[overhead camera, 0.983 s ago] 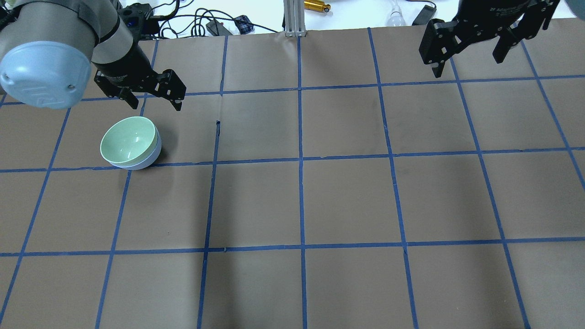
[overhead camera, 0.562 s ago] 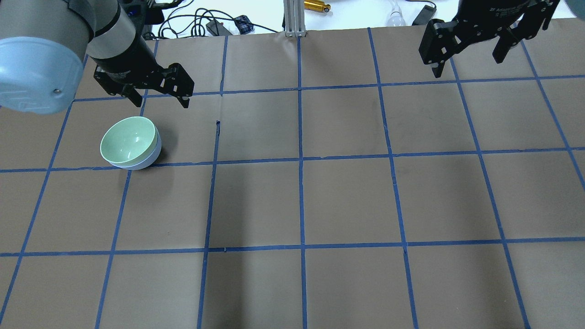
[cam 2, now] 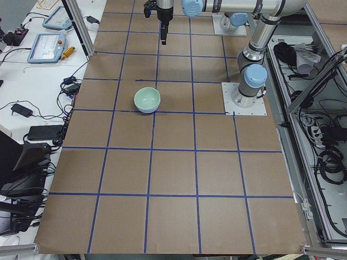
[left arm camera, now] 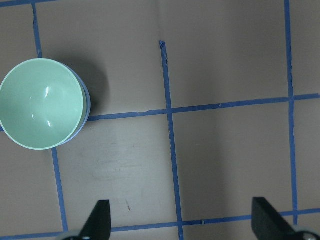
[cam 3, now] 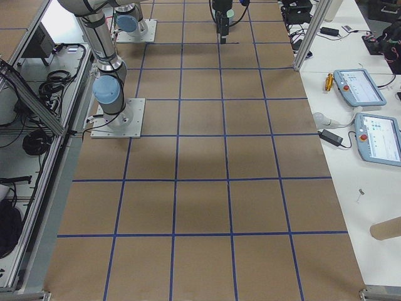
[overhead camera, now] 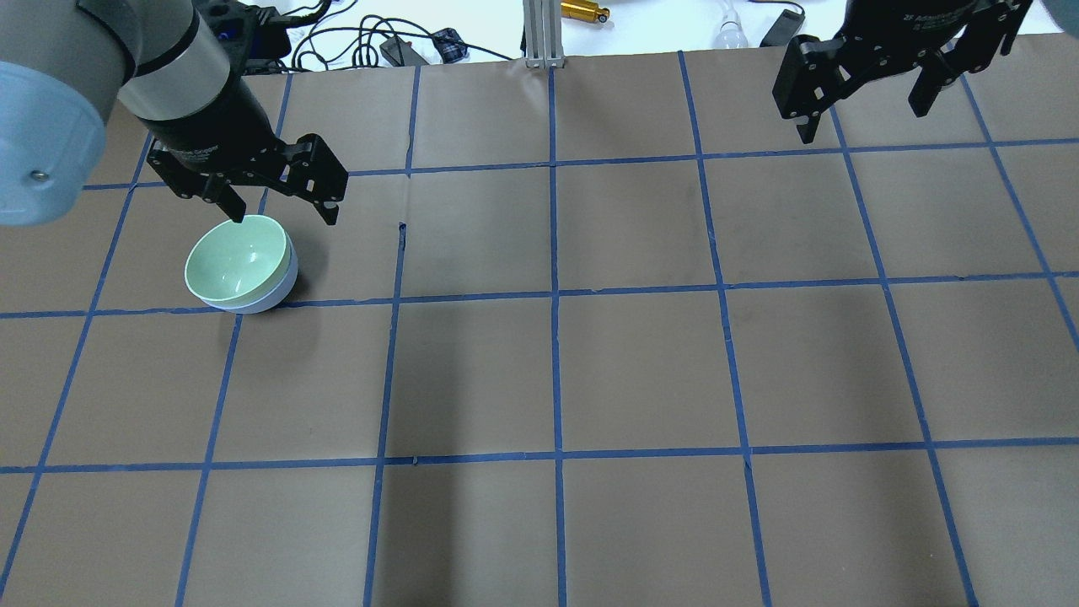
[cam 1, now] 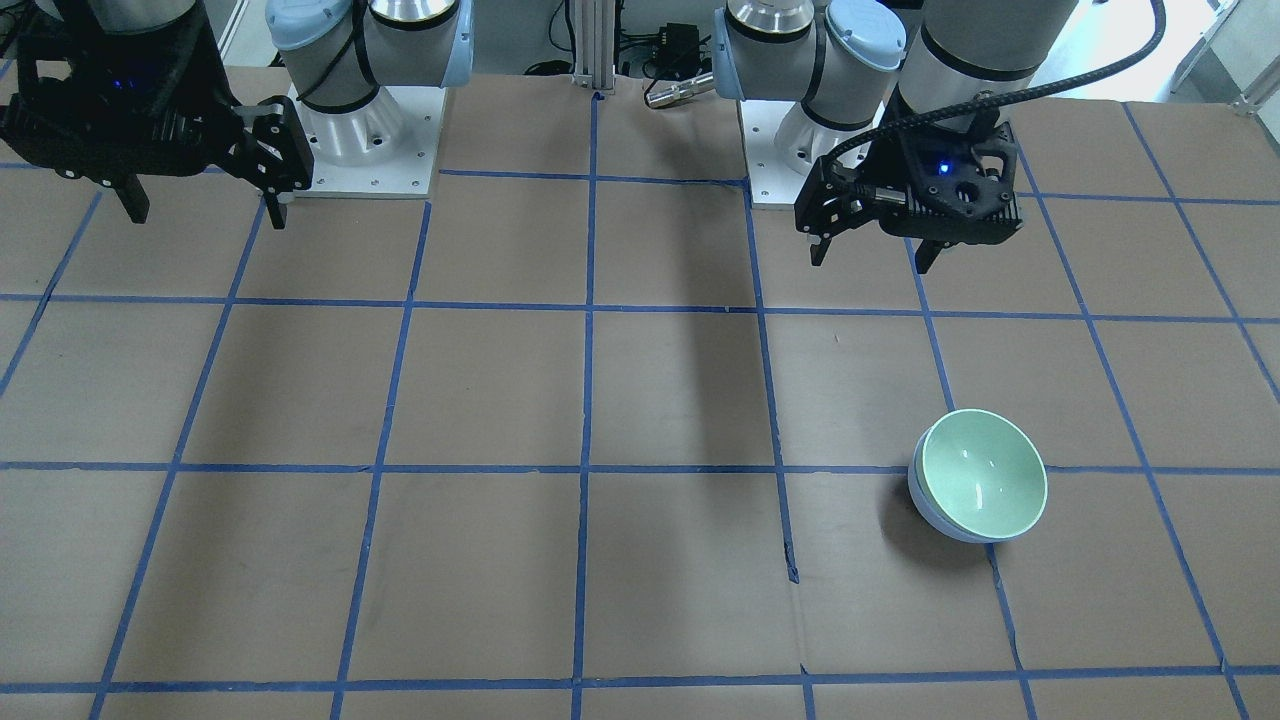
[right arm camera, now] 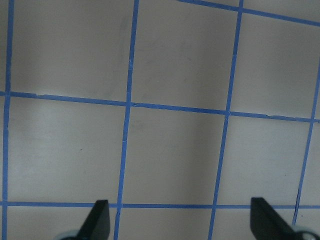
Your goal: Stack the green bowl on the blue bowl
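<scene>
Brown paper (cam 1: 480, 390), ruled into squares by blue tape (cam 1: 586, 400), is spread over the whole bench (cam 1: 300, 590).

From the operators' side, the green bowl (cam 1: 985, 483) is seen nested upright in the blue bowl (cam 1: 926, 508), of which only a pale crescent of outer wall is shown. The pair is set on the bench's left half, nearer the operators' edge than the robot's edge. The left gripper (cam 1: 870, 257) is held high, apart from the bowls, its fingers spread and nothing between them. The right gripper (cam 1: 203, 215) is raised over the right half, likewise released and empty.

From overhead, one left fingertip is lined up with the green rim in the picture only.

From the left end, the stack is seen level with the left arm's base (cam 2: 244, 97), which is bolted at the robot's edge.

From the right end, the right arm's base (cam 3: 119, 116) is seen at the robot's edge.

At the left wrist, the stack is shown large and off to one side, with both fingertips wide apart over bare paper.

At the right wrist, two parted fingertips are framed over taped squares alone.
</scene>
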### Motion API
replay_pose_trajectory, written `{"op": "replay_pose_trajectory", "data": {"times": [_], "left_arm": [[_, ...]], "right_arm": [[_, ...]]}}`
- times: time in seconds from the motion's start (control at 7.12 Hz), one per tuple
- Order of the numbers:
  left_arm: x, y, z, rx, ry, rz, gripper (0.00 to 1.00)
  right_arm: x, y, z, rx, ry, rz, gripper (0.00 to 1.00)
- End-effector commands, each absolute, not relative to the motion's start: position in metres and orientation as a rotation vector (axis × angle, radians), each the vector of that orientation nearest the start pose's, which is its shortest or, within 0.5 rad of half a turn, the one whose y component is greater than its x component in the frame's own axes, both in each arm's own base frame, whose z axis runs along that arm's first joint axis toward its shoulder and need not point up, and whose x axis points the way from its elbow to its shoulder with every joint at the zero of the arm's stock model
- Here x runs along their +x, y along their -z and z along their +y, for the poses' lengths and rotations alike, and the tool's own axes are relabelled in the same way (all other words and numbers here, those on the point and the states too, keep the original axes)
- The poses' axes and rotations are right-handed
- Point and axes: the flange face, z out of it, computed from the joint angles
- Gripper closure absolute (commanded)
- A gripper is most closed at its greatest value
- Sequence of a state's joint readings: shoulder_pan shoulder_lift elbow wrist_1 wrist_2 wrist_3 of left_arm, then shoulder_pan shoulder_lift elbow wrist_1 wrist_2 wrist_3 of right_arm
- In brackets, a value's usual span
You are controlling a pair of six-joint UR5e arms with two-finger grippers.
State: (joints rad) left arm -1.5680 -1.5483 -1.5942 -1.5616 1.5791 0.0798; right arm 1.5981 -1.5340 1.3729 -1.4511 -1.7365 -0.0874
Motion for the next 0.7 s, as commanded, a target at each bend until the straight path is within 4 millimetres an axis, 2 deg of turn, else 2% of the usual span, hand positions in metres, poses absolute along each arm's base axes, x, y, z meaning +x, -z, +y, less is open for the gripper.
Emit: {"op": "replay_pose_trajectory", "data": {"times": [0.0,0.56], "left_arm": [[-0.1333,-0.4865,-0.482,0.125,-0.012,3.139,0.0],[-0.1312,-0.486,-0.4811,0.13,-0.01,3.125,0.0]], "right_arm": [[0.1308,-0.5561,-0.503,-0.184,0.06,3.303,0.0],[0.13,-0.5561,-0.5032,-0.182,0.06,3.303,0.0]]}}
